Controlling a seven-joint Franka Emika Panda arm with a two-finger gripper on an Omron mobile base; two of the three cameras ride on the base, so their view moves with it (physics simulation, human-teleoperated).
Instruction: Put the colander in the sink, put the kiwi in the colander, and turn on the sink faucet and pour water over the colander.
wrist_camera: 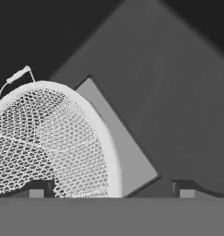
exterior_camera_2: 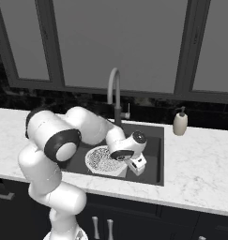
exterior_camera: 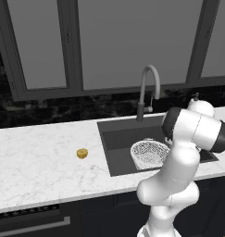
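The white mesh colander sits in the dark grey sink, near the basin's middle, with its small handle pointing away from the hand. My gripper hangs low in the sink at the colander's right side. In the hand view the gripper is open, its fingertips far apart and the colander's rim between them, untouched. The small yellow-brown kiwi lies on the white counter left of the sink. The grey gooseneck sink faucet stands behind the basin, with no water running.
A beige soap dispenser stands on the counter right of the sink. A lighter grey square lies on the sink floor beside the colander. The marble counter stretches left; dark windows rise behind the backsplash.
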